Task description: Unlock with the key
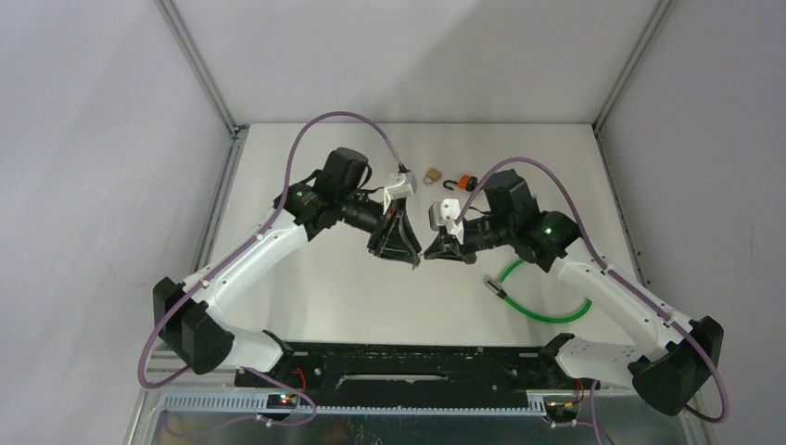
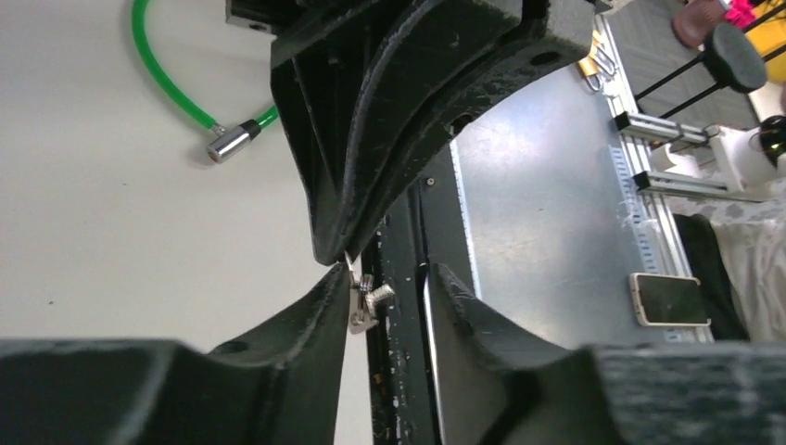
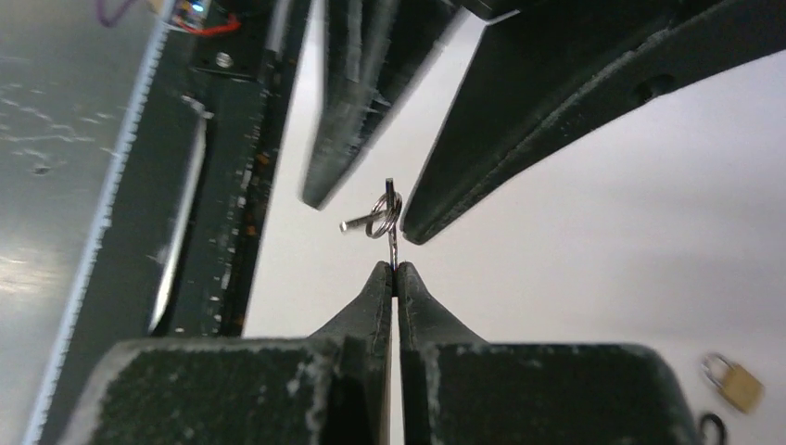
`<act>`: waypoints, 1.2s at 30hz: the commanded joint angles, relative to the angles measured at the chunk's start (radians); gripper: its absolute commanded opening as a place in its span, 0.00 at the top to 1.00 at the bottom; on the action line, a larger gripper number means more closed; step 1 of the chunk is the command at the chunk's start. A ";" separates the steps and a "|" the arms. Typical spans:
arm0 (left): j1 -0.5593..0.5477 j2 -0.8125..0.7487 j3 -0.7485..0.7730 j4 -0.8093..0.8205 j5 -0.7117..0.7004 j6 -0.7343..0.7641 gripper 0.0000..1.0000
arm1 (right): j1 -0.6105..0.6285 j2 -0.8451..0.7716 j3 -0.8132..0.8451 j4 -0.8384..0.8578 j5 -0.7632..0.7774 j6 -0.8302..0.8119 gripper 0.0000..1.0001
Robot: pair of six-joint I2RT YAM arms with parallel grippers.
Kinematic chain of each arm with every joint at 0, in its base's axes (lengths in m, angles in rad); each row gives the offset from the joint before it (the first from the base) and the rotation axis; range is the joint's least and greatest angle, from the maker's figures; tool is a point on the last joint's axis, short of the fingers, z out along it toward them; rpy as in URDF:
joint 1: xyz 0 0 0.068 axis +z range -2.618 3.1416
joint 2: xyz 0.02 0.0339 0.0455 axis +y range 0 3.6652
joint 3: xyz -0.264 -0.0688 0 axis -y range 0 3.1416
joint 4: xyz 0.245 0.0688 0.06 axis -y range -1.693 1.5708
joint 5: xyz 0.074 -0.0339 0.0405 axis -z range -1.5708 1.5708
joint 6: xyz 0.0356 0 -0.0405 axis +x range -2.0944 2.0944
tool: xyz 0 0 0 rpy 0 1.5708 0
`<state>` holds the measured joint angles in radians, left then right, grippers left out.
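Above the table point(image 1: 324, 287), the right gripper point(image 3: 394, 272) is pinching the key point(image 2: 361, 311). The left gripper point(image 2: 389, 283) is standing open around it.

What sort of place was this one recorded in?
Probably a lab robot test cell: a white tabletop walled by plain grey panels on aluminium frame posts, two black-and-white robot arms bolted at its near edge, and a small brass padlock laid out as a prop.
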<state>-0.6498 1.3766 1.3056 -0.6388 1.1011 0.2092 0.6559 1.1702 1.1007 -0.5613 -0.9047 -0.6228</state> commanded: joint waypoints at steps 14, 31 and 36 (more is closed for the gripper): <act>0.027 -0.032 0.037 0.293 -0.241 -0.244 0.13 | 0.232 -0.140 -0.042 0.158 0.932 -0.237 1.00; 0.093 0.091 0.063 0.491 -0.239 -0.646 0.22 | 0.379 -0.218 -0.313 0.607 1.333 -0.608 1.00; 0.094 0.136 0.085 0.477 -0.248 -0.696 0.24 | 0.392 -0.243 -0.385 0.725 1.357 -0.659 1.00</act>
<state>-0.5602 1.4971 1.3209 -0.1753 0.8604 -0.4110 1.0367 0.9684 0.7517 -0.0246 0.3893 -1.2045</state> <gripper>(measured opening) 0.762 0.010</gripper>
